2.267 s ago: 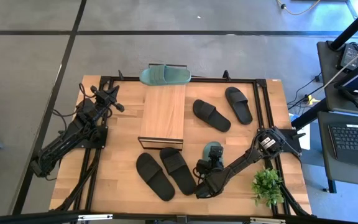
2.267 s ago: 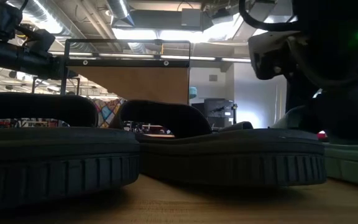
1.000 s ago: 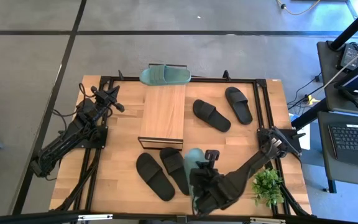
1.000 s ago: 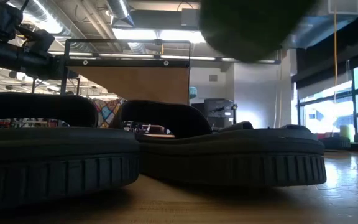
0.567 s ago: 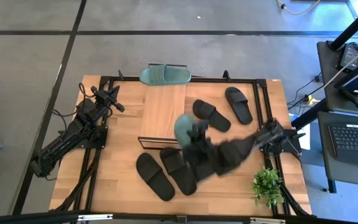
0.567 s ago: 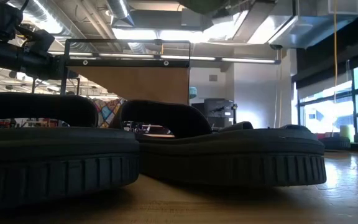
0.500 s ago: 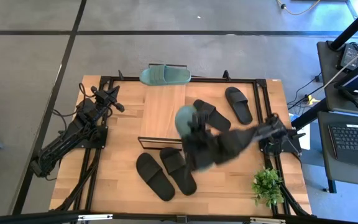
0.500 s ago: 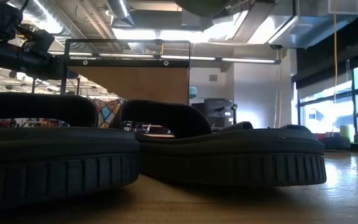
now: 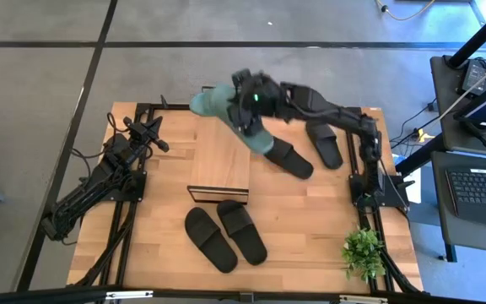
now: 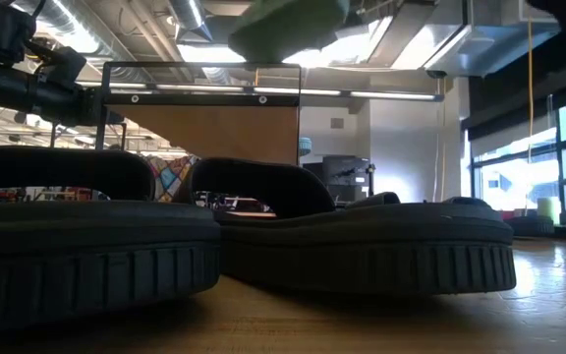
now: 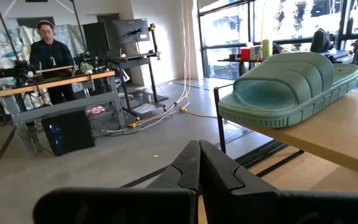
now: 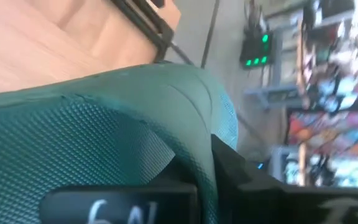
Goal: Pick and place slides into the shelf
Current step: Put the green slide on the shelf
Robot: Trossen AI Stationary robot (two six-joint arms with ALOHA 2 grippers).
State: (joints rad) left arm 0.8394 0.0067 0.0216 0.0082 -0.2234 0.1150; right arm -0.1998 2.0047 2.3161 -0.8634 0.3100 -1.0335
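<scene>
While its fingers are clamped on a green slide (image 9: pixel 254 128), the right gripper (image 9: pixel 248 95) hangs over the far end of the shelf (image 9: pixel 220 159), with the right arm (image 9: pixel 332 111) stretched up and across from its base at the table's right side, bent at the elbow. The held slide slants down from the gripper toward a black slide (image 9: pixel 289 156) on the table. A second green slide (image 9: pixel 207 102) lies at the shelf's far end, partly hidden by the gripper. Another black slide (image 9: pixel 324 143) lies farther right, and a black pair (image 9: pixel 224 236) sits near the table's front. The left gripper (image 9: pixel 153 133) waits at the left, fingers pressed together.
</scene>
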